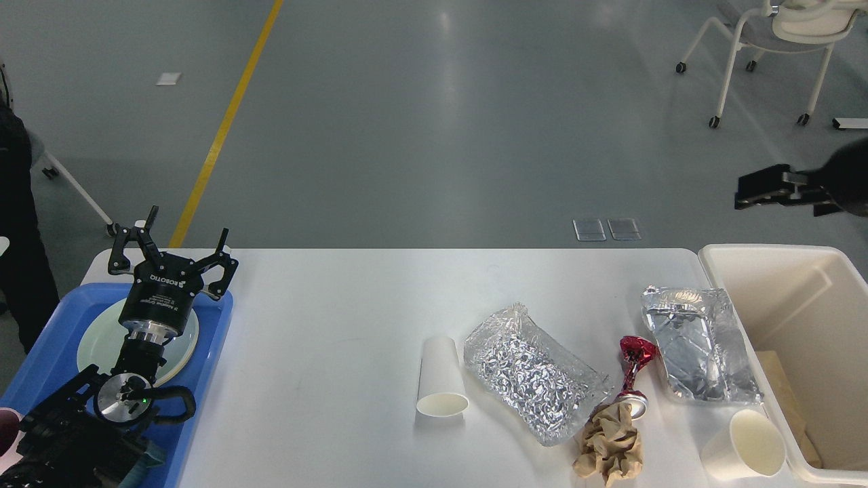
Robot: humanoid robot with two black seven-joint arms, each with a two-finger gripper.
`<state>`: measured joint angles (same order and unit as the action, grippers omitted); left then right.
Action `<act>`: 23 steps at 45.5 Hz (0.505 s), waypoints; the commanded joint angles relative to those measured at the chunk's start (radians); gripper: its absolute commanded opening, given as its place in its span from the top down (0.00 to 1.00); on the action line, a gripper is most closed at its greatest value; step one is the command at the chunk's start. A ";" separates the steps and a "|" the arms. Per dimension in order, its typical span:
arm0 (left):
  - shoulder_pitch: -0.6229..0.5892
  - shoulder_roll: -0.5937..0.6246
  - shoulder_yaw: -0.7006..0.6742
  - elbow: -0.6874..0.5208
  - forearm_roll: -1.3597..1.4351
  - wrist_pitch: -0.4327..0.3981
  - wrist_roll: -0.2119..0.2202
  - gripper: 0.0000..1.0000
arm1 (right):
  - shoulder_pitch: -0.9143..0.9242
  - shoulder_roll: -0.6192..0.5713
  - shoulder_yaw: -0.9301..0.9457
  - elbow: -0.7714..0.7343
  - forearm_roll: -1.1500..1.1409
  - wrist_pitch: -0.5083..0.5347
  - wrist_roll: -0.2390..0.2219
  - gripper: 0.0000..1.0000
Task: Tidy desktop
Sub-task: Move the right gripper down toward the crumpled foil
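Observation:
The white desktop [339,325] fills the lower view. On it lie a white paper cup on its side [441,379], a crumpled foil bag [529,373], a crushed red can [634,376], a brown paper wad [610,447], a foil tray [698,346] and a second paper cup [746,444]. My left gripper [178,244] is open and empty above the blue tray [61,352]. My right gripper [763,188] hovers above the cream bin [773,254], seen dark and side-on.
A pale plate [91,339] lies in the blue tray under my left arm. Brown cardboard [780,386] lies inside the bin. A wheeled chair [766,41] stands far back right. A yellow floor line [224,122] runs behind the table.

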<state>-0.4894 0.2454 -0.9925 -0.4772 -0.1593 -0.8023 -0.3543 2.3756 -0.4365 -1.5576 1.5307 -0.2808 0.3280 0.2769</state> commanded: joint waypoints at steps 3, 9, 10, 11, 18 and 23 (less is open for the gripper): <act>0.000 0.000 0.000 0.000 0.000 0.000 0.000 0.00 | 0.155 0.021 0.286 0.075 0.008 0.298 0.001 0.00; 0.000 0.000 0.000 0.000 0.000 0.000 0.000 0.00 | 0.186 0.073 0.453 0.074 0.029 0.300 -0.005 0.00; 0.000 0.000 0.000 0.000 0.000 0.000 0.000 0.00 | 0.186 0.087 0.467 0.074 0.038 0.289 -0.007 0.00; 0.000 0.000 0.000 0.000 0.000 0.000 0.000 0.00 | 0.185 0.099 0.476 0.071 0.048 0.277 -0.010 0.00; 0.000 0.000 0.000 0.000 0.000 0.000 0.002 0.00 | 0.059 0.169 0.475 0.057 0.045 0.105 -0.013 0.00; 0.000 0.000 0.000 0.000 0.000 0.000 0.000 0.00 | -0.110 0.258 0.461 -0.012 0.025 -0.052 -0.011 0.00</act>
<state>-0.4893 0.2454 -0.9925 -0.4770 -0.1598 -0.8022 -0.3543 2.4282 -0.2599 -1.0840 1.5790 -0.2348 0.4262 0.2640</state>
